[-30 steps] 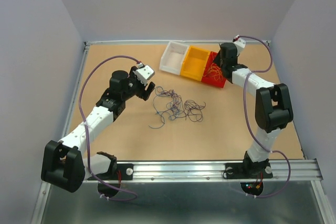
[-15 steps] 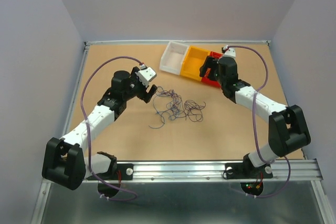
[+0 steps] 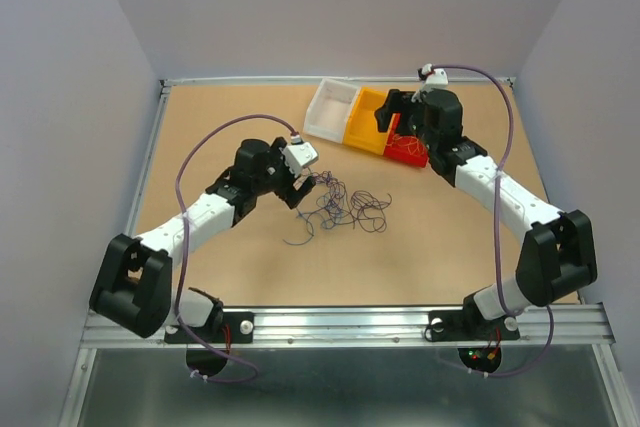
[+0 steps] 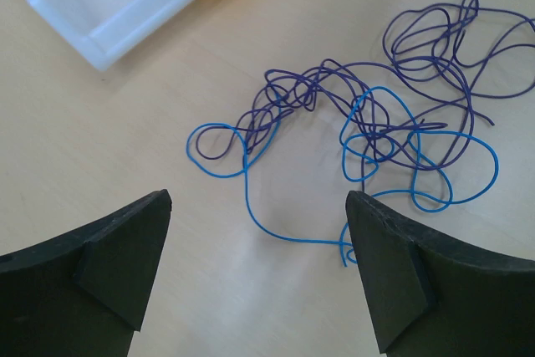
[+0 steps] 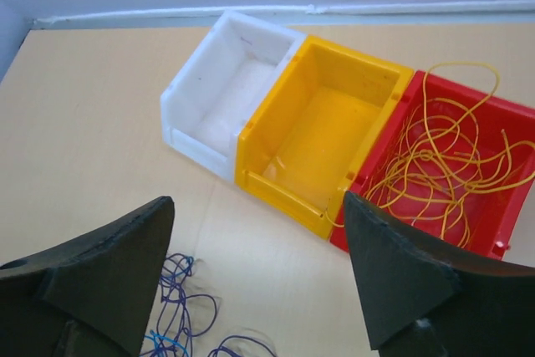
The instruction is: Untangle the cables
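Hovering over the blue and purple cables, the left jaws gape empty. Right jaws gape empty by the yellow bin.

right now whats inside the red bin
A loose heap of thin yellow-orange wires fills the red bin. The bin's near corner is covered by the right gripper, and its right end runs out of frame.

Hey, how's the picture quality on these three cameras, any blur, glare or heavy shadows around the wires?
Left wrist view: cables crisp, left hand dark and soft-edged, a pale glare patch on the table between its fingers. Right wrist view: yellow bin sharp with a glossy sheen inside, right hand blurry up close. Top view: even light, faint shadows, cables thin and hard to separate.
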